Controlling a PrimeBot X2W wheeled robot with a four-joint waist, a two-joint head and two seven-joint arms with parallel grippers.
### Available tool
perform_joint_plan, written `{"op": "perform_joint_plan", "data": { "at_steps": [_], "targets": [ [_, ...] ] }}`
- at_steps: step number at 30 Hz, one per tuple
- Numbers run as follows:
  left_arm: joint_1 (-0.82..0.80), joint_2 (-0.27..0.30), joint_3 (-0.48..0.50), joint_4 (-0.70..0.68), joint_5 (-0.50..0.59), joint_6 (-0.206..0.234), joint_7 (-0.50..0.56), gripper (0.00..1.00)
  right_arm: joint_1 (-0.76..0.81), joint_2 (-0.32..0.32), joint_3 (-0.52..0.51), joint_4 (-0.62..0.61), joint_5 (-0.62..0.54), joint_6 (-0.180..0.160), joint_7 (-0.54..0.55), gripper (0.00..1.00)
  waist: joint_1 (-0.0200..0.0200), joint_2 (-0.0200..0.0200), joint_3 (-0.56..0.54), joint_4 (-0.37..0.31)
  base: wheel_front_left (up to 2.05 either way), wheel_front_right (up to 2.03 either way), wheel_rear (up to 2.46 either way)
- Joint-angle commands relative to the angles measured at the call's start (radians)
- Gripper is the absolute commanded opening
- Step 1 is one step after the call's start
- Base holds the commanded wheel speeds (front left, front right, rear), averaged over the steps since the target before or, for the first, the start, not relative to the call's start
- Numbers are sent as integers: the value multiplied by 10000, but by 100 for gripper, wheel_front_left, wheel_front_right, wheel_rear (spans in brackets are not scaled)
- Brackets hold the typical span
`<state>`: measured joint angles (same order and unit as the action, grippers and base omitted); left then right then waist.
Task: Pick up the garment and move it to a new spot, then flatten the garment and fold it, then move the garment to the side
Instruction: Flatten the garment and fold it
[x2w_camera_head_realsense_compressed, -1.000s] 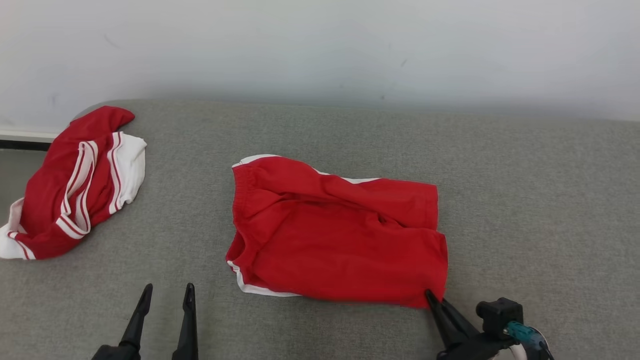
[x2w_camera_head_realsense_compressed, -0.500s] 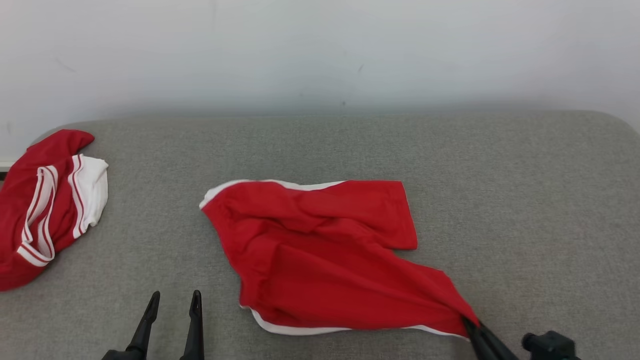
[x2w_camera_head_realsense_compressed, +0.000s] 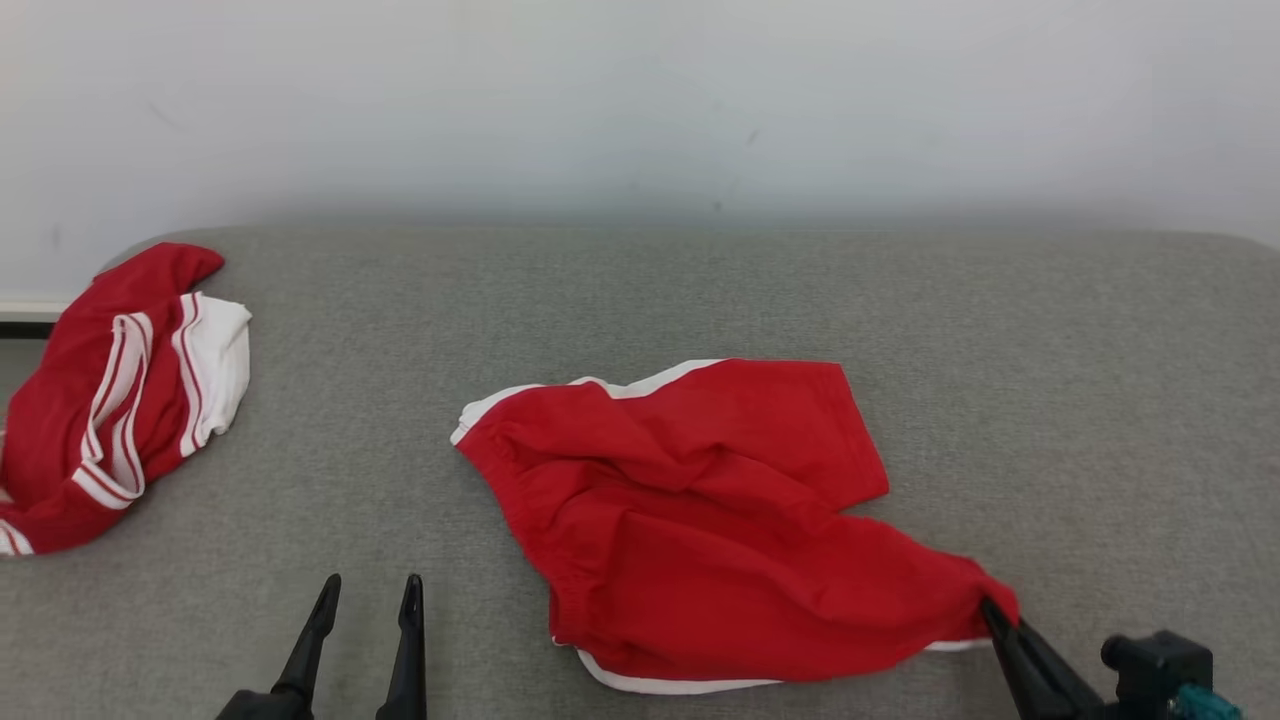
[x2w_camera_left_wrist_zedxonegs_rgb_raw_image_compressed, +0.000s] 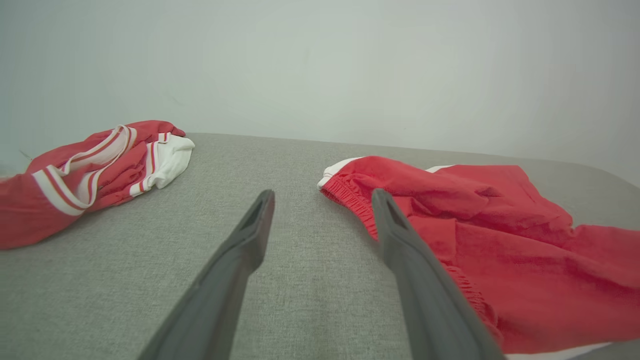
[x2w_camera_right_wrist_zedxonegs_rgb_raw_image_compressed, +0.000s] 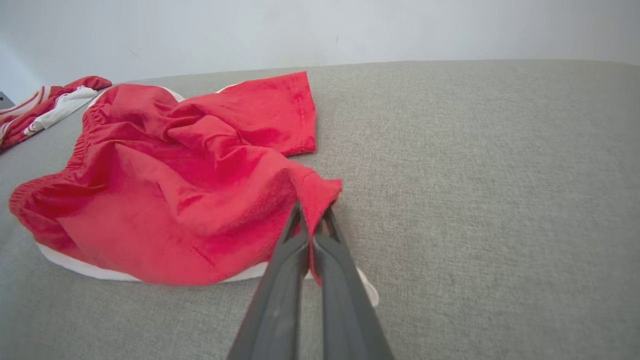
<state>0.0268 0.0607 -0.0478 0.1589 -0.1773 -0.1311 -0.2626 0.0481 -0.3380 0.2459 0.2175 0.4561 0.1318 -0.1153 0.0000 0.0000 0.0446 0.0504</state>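
Stretched out since earlier, red shorts (x2w_camera_head_realsense_compressed: 700, 520) sit pinched by right gripper (x2w_camera_head_realsense_compressed: 988, 606).

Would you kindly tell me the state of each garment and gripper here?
Red shorts: rumpled, unfolded, one leg corner pinched.
Red-and-white striped garment: crumpled heap, apart from both grippers.
Left gripper: open, empty.
Right gripper: shut on the shorts' leg corner.

Plain indoor test space, looking more like a lab than a home, bare white wall (x2w_camera_head_realsense_compressed: 640, 100) with some small dark marks, wide worktop (x2w_camera_head_realsense_compressed: 640, 300) covered in grey fabric, rounded corners, red shorts (x2w_camera_head_realsense_compressed: 700, 530) and a red-and-white garment (x2w_camera_head_realsense_compressed: 110, 400) lying on it
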Motion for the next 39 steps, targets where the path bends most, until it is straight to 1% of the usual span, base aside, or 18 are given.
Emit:
{"op": "perform_joint_plan", "data": {
  "at_steps": [1, 5, 7, 12, 13, 14, 15, 16, 20, 23, 25, 30, 31, 35, 39],
  "targets": [
    [-96, -3, 3, 25, 9, 10, -33, 100, -328, -15, 6, 180, -66, -22, 0, 0, 0, 0, 42, 257, 0, 0, 0],
    [-218, -2, -124, 78, 38, 10, -33, 100, -1174, -116, 48, 1074, -134, -22, 32, 0, 0, 0, 121, 542, 0, 0, 0],
    [-275, -4, -178, 121, 40, 9, -33, 100, -1593, -211, 58, 1716, -237, -22, 80, 0, 0, 0, 155, 673, 0, 0, 0],
    [-352, -22, -302, 167, 46, 9, -33, 100, -2657, -165, 74, 3388, -256, -22, -115, 0, 0, 0, 267, 855, 0, 0, 0],
    [-375, -25, -313, 175, 51, 9, -33, 100, -2832, -143, 108, 3718, -240, -22, -172, 13, 0, 0, 286, 869, 0, 0, 0],
    [-397, -31, -322, 182, 52, 9, -33, 100, -2999, -107, 162, 3992, -220, -22, -246, 45, 0, 0, 301, 873, 0, 0, 0],
    [-413, -35, -331, 193, 50, 9, -33, 100, -3168, -73, 232, 4250, -208, -22, -332, 98, 0, 0, 310, 865, 0, 0, 0],
    [-422, -41, -338, 202, 42, 9, -33, 100, -3315, -55, 294, 4487, -204, -22, -419, 100, 0, 0, 315, 848, 0, 0, 0],
    [-425, -42, -298, 242, 9, 9, -33, 100, -3753, 3, 341, 5192, -261, -22, -945, 100, 0, 0, 271, 661, 0, 0, 0],
    [-398, 24, -227, 235, -26, 11, -32, 100, -3943, 6, 226, 5339, -310, -23, -1294, 100, 0, 0, 203, 464, 0, 0, 0],
    [-376, 79, -182, 215, -47, 11, -33, 100, -3937, 28, 129, 5161, -355, -23, -1436, 100, 0, 0, 164, 326, 0, 0, 0],
    [-350, 205, 52, 113, -63, 11, -33, 100, -3387, 189, -654, 3417, -704, -23, -1500, 100, 0, 0, 113, -67, 0, 0, 0],
    [-350, 205, 52, 113, -63, 11, -33, 100, -3387, 189, -654, 3417, -704, -23, -1500, 100, 0, 0, 113, -67, 0, 0, 0],
    [-281, 256, 109, 0, 27, 9, -33, 100, -2640, 591, -1378, 1785, -1121, -23, -1486, 100, 0, 0, 72, -237, 0, 0, 0],
    [-239, 282, 173, -54, 84, 9, -33, 100, -1838, 1021, -1852, 584, -1443, -23, -1488, 100, 0, 0, -54, -308, 0, 0, 0]
  ]
}}
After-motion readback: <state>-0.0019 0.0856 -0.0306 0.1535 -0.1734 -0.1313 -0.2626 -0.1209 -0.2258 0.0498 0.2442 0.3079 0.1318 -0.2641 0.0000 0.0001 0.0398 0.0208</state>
